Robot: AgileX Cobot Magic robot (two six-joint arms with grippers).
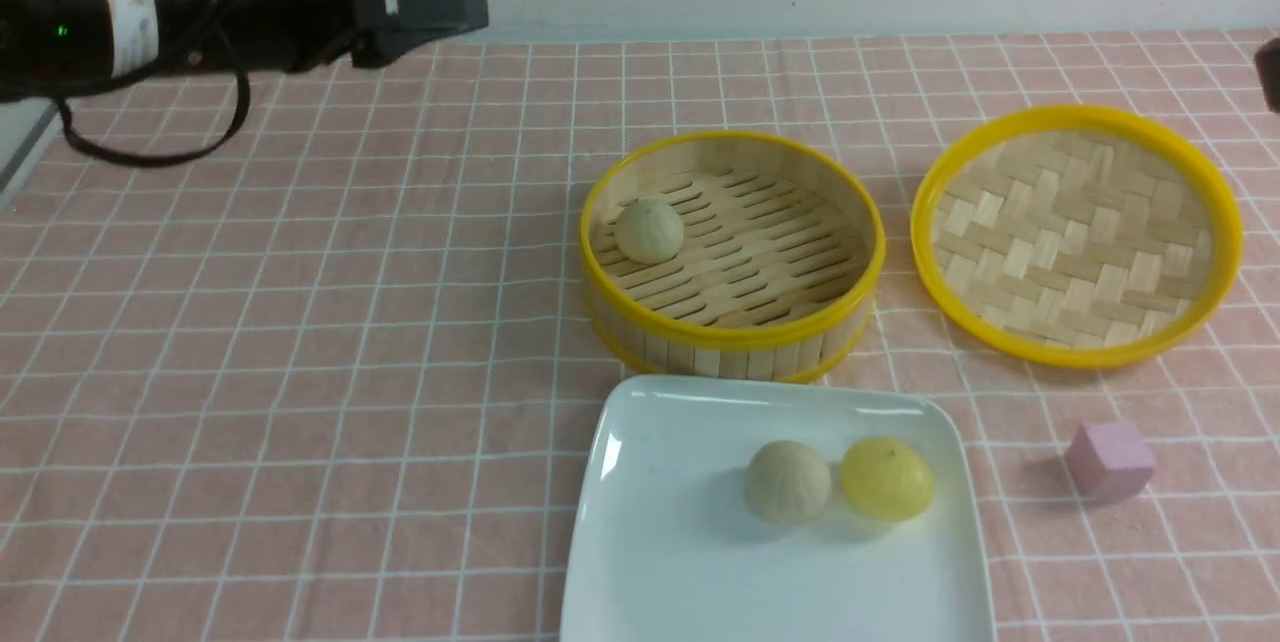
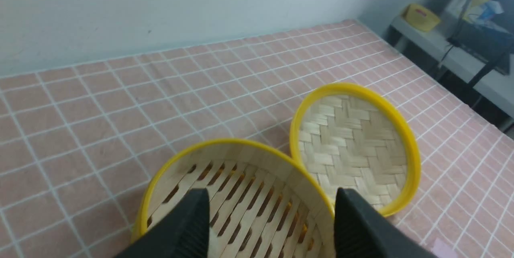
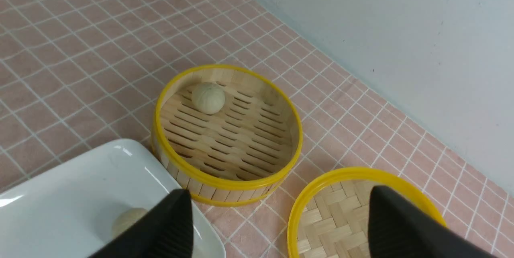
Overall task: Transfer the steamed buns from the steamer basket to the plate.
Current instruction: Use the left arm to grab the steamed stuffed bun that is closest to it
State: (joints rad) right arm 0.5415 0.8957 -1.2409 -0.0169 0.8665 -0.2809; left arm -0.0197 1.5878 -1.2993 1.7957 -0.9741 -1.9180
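Front view: pleated pale-beige bun (image 1: 649, 230) sits inside slatted steamer basket (image 1: 733, 340).

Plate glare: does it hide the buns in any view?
Front view: bright streaks on the plate along its far rim and left corner, yet the beige bun and yellow bun stay clear. Right wrist view: small rim glints only. Left wrist view: plate not shown.
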